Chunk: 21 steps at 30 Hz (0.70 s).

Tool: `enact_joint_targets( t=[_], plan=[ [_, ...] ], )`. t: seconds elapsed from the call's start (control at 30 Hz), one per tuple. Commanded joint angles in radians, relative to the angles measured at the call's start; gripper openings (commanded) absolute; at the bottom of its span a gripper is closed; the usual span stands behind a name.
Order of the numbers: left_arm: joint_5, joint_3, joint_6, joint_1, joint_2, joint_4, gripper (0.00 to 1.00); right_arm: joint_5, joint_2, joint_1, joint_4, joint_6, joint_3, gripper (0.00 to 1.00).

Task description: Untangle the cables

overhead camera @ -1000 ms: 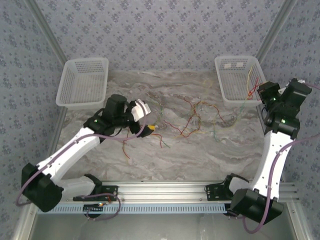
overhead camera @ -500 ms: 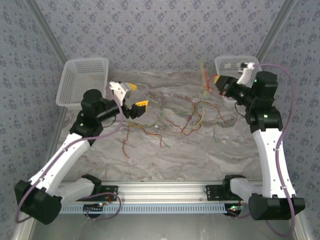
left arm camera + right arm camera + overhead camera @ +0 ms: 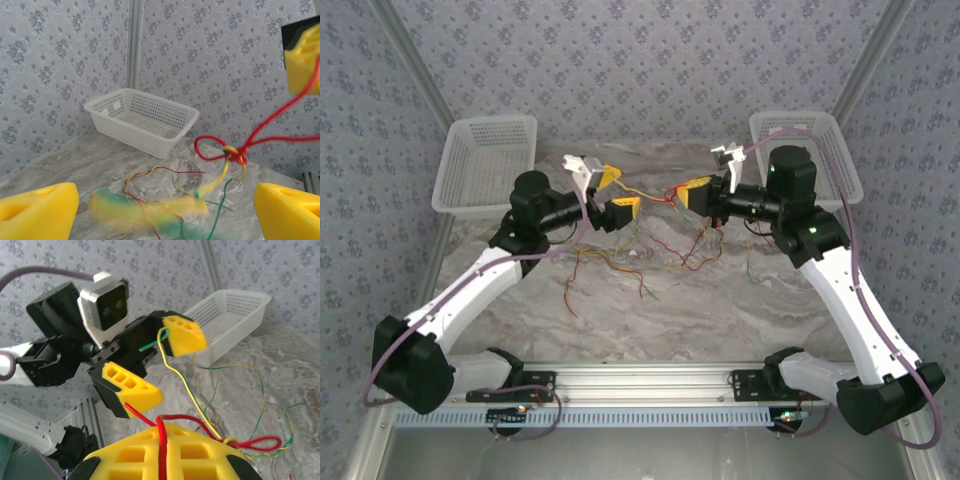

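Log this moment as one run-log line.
left gripper open | right gripper shut on red cable | knot raised between grippers | other cables on table

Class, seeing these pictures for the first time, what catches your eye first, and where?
Over the middle of the marble table, the right gripper is shut on a red cable knotted in mid-air with yellow and green strands, facing the wide-open left gripper. A white basket stands in each far corner.
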Motion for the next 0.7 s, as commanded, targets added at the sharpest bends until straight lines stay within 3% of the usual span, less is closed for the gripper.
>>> enact_joint_targets(
  t=[0.0,0.17,0.33,0.4,0.43,0.53,0.6,0.67],
  plan=[
    [-0.014,0.033,-0.041,-0.001,0.037,0.107,0.91,-0.070,0.003,0.015,0.053,-0.025,-0.009,0.00],
    [-0.044,0.056,-0.053,-0.015,0.113,0.173,0.89,-0.104,0.022,0.038,0.067,-0.012,-0.016,0.00],
    [-0.062,0.067,-0.058,-0.019,0.165,0.213,0.76,-0.114,0.030,0.045,0.078,0.003,-0.021,0.00],
    [-0.046,0.070,-0.059,-0.019,0.175,0.221,0.63,-0.101,0.028,0.045,0.071,-0.003,-0.022,0.00],
    [-0.045,0.068,-0.066,-0.020,0.176,0.232,0.61,-0.079,0.026,0.045,0.065,-0.007,-0.021,0.00],
    [-0.047,0.064,-0.075,-0.024,0.172,0.238,0.18,-0.039,0.024,0.045,0.061,-0.012,-0.025,0.00],
    [-0.063,0.063,-0.073,-0.026,0.164,0.226,0.10,0.009,0.025,0.045,0.061,-0.012,-0.025,0.00],
    [-0.079,0.060,-0.076,-0.027,0.153,0.213,0.09,0.046,0.024,0.042,0.060,-0.010,-0.025,0.00]
  ],
)
